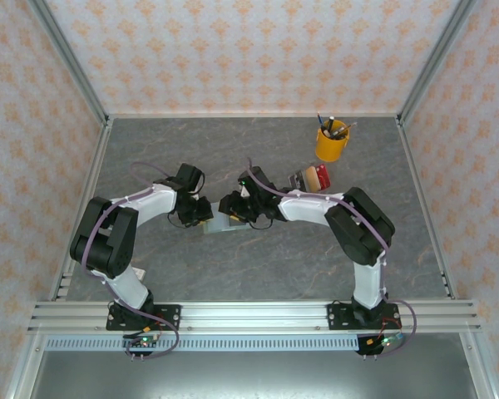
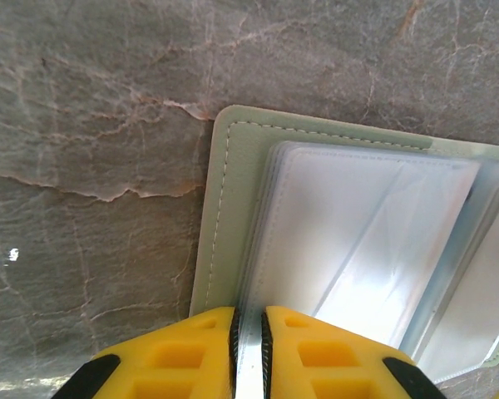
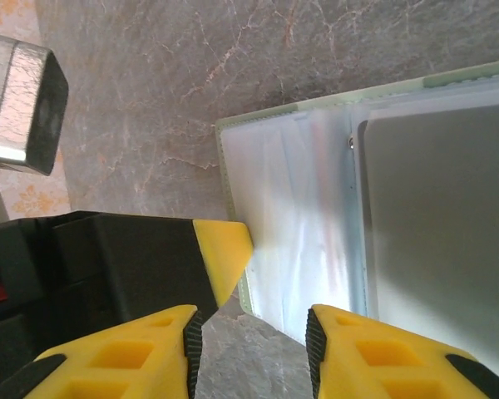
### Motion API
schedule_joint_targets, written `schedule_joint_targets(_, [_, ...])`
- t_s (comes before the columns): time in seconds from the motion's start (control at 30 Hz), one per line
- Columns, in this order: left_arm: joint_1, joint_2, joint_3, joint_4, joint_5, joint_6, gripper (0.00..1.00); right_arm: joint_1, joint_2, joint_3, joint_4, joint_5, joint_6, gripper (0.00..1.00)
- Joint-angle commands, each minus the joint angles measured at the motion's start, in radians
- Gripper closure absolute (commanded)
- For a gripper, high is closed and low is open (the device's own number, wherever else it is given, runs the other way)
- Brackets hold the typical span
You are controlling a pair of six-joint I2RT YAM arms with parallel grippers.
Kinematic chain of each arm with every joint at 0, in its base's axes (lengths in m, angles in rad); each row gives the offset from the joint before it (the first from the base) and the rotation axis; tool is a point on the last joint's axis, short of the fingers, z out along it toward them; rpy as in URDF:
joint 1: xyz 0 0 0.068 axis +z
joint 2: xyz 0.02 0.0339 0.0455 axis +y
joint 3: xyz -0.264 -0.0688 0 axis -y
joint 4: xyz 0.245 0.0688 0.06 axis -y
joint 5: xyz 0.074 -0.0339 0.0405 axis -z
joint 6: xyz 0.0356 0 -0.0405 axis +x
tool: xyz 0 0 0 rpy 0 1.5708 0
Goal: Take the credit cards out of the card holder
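**Top view**
- Table point(image 1: 258, 266): gray stone look, with orange-patterned walls around it.
- Holder point(image 1: 222, 226): pale green, flat on the table near the middle, a bit toward the left edge, between the two grippers.
- Left gripper point(image 1: 205, 216): low at the holder's left end. Too small here to tell the jaws.
- Right gripper point(image 1: 233, 209): low at the holder's right part, just beside the left gripper. Too small here to tell the jaws.
- Cup point(image 1: 332, 144): yellow, upright, pens inside, near the far right corner.
- Rack point(image 1: 311, 179): clear, with red and brown things in it, just on the near side of the cup.

**Left wrist view**
- Holder point(image 2: 226, 199): lying open with the inside up. Green rim with a stitched line, flat on the table point(image 2: 83, 125).
- Pockets point(image 2: 349, 224): clear and shiny, stacked on the green cover.
- Left gripper point(image 2: 249, 324): yellow fingers squeezed tight on the left edge of a clear pocket, with the thin edge pinched between them.

**Right wrist view**
- Right gripper point(image 3: 249, 337): yellow fingers standing apart, nothing pinched, low over the holder's near left corner.
- Holder point(image 3: 274, 216): open and flat, with that corner poking into the gap between the fingers.
- Left gripper point(image 3: 224, 249): black with a yellow tip, at the holder's left edge.
- Gray piece point(image 3: 441, 233): flat, with a round corner, inside a clear pocket. Cannot tell if it is a card.
- Silver block point(image 3: 25, 100): shiny, with a square end, well apart from the holder.
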Motion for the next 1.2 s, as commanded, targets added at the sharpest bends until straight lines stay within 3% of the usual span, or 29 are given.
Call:
schedule_joint_targets(0.0, [-0.007,0.017,-0.006,-0.033,-0.014,0.011,0.82,-0.003,-0.053,-0.002,-0.094,0.101,-0.034,0.6])
schedule_joint_targets(0.13, [-0.009,0.018,-0.006,-0.033,-0.017,0.012,0.82,-0.001,-0.038,0.022,-0.234,0.212,-0.071,0.6])
schedule_joint_targets(0.47, [-0.008,0.022,-0.004,-0.036,-0.02,0.014,0.83,-0.002,-0.039,0.054,-0.362,0.35,-0.11,0.62])
schedule_joint_targets(1.17, [-0.008,0.021,-0.004,-0.039,-0.018,0.014,0.83,-0.001,0.02,0.083,-0.35,0.279,-0.13,0.68])
